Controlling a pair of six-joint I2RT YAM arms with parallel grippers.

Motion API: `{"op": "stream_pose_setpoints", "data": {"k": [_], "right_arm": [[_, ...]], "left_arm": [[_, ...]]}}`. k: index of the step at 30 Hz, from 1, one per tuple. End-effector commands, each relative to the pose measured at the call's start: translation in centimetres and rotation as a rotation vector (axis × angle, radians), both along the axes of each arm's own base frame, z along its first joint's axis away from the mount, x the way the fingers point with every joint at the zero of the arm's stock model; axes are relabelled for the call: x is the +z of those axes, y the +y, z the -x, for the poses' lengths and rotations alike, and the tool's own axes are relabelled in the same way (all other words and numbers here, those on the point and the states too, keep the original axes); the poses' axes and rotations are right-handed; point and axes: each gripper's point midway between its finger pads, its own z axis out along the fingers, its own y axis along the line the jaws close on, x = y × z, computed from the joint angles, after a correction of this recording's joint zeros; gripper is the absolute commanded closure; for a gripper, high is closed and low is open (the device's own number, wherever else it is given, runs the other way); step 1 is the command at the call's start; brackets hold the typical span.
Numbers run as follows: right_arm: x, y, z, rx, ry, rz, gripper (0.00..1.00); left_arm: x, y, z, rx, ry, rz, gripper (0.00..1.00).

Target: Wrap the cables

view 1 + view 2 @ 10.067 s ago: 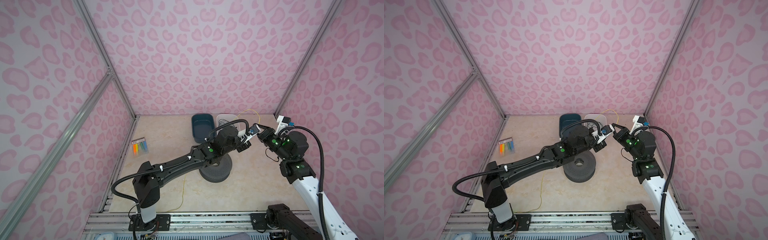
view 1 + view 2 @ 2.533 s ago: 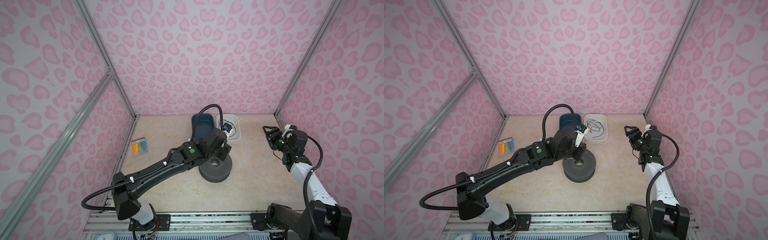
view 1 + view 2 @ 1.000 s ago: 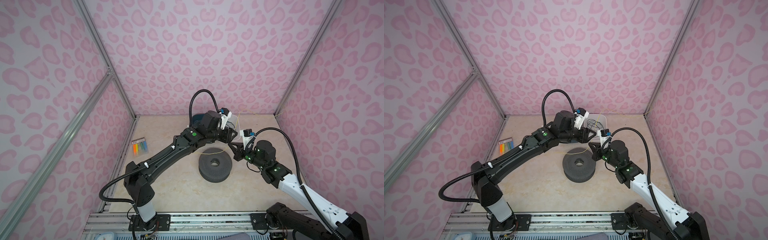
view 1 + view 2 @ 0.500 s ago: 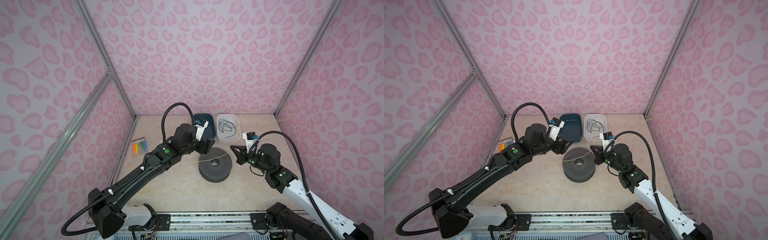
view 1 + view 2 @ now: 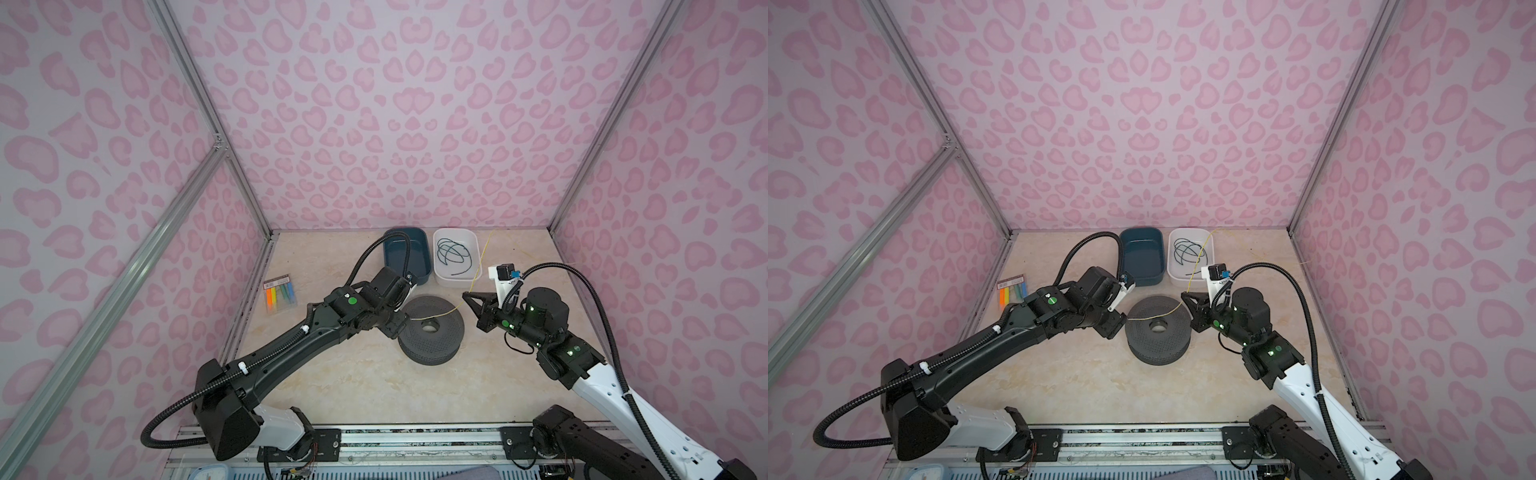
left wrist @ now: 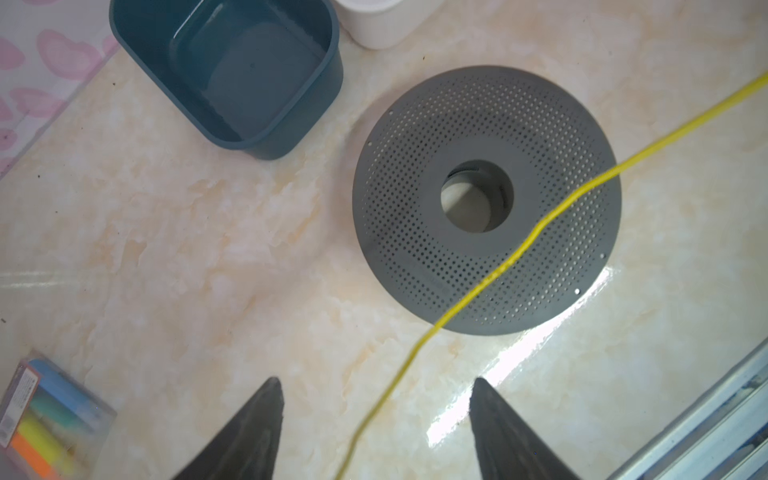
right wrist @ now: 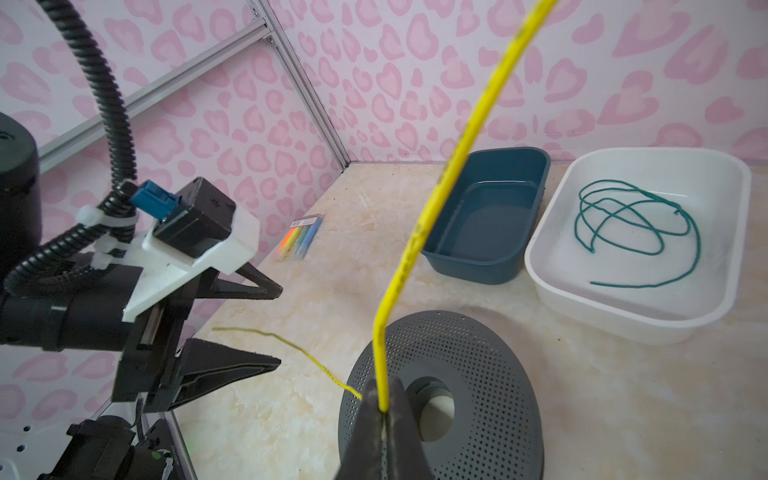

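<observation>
While the right tool (image 7: pixel 383 395) is clamping the yellow wire (image 6: pixel 540 226), the left tool (image 6: pixel 376 380) is gaping empty. The wire is passing between its jaws.

Yellow wire (image 7: pixel 417 239) blurred, cut off by the edge, colored pack (image 6: pixel 45 415) cropped, perhaps markers

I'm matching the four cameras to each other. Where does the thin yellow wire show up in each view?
Top view: yellow wire crosses the grey perforated spool, centre right.
Top view: yellow wire crosses the spool, near centre.
Left wrist: yellow wire runs diagonally over the spool, between the fingers of the open left gripper.
Right wrist: yellow wire rises from the shut right gripper, spool behind.
Shared landmark: the spool.
</observation>
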Motion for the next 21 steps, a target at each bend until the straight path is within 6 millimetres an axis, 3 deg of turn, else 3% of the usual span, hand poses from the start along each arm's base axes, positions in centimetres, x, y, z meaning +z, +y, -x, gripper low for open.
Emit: {"op": "stream_pose_setpoints", "data": {"k": [1, 7, 12, 18, 21], "right_arm": [[0.3, -0.3, 0.0, -0.007, -0.023, 0.018, 1.0], [0.5, -0.4, 0.3, -0.001, -0.032, 0.023, 1.0], [0.6, -0.4, 0.5, 0.004, -0.034, 0.014, 1.0], [0.7, -0.4, 0.6, 0.004, -0.039, 0.01, 1.0], [0.7, -0.5, 0.5, -0.004, -0.034, 0.011, 1.0]], "left_arm": [[-1.4, 1.9, 0.7, 0.037, 0.044, -0.096, 0.3], [-2.3, 2.4, 1.0, 0.067, 0.077, -0.118, 0.41], [-1.3, 2.9, 0.7, 0.101, 0.046, -0.119, 0.62], [-0.9, 3.1, 1.4, 0.1, 0.05, -0.089, 0.95], [-1.0, 2.9, 1.7, 0.098, 0.065, -0.067, 0.96]]}}
